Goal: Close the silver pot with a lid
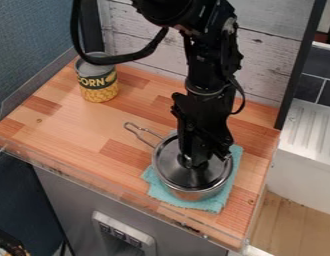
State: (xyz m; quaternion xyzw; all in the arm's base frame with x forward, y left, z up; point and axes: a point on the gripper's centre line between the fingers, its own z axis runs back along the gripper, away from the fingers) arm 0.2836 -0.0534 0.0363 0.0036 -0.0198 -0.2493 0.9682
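Observation:
My gripper (201, 150) hangs straight down over the silver pot (196, 194), right above the middle of the lid (192, 179). The lid is round, shiny and dark grey, and it lies at the pot's rim; whether it sits fully level I cannot tell. My gripper covers its centre and much of its far side, so the hold on the knob is hidden. The pot stands upright, with its wire handle pointing to the upper left.
Beneath the pot lies a teal cloth (218, 204). A yellow corn can (97, 82) stands at the back left of the wooden counter (81, 131). A clear low edge strip runs along the front, a plank wall (271, 62) behind, and a white sink unit (311, 145) at right.

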